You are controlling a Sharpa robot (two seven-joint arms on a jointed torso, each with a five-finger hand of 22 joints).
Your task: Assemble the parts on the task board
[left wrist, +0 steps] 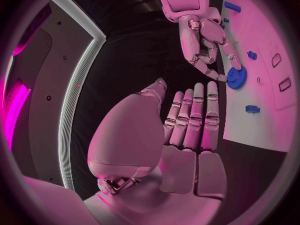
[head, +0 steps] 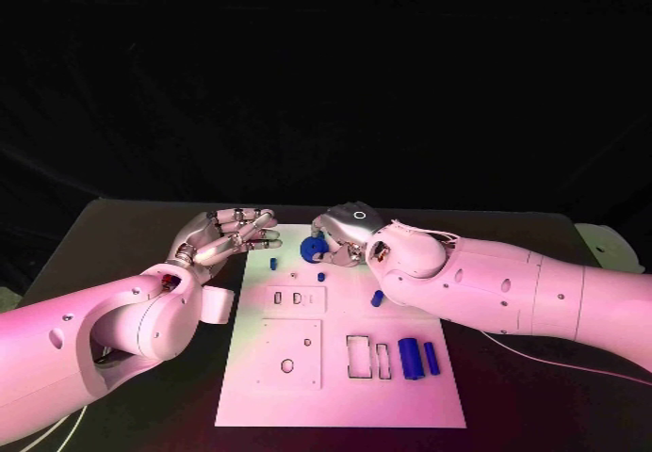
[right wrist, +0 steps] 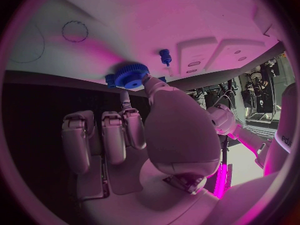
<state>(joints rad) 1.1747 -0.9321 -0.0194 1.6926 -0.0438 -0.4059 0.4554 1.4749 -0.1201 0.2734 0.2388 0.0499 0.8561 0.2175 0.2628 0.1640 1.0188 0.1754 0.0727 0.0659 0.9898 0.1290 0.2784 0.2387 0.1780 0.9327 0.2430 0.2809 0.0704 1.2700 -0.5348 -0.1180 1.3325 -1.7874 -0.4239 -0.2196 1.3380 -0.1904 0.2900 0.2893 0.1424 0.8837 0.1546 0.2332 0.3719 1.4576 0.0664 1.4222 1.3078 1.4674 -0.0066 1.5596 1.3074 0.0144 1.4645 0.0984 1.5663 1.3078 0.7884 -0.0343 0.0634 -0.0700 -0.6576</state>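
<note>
The white task board (head: 340, 395) lies in the middle of the black table. My right hand (head: 350, 231) reaches over the board's far edge and pinches a blue gear (head: 313, 251) between thumb and fingertip; the right wrist view shows the gear (right wrist: 131, 76) close against the board (right wrist: 187, 20). My left hand (head: 224, 235) hovers off the board's far left corner, fingers stretched out, holding nothing. In the left wrist view my left hand (left wrist: 187, 135) points toward my right hand (left wrist: 206, 45) and the gear (left wrist: 236, 77).
Small blue parts lie on the board: one (head: 272, 263) left of the gear, a peg (head: 320, 276), a piece (head: 377, 298) under my right forearm, and two cylinders (head: 412, 358) at the near right beside rectangular slots (head: 360, 356). A white object (head: 605, 245) sits at the table's right edge.
</note>
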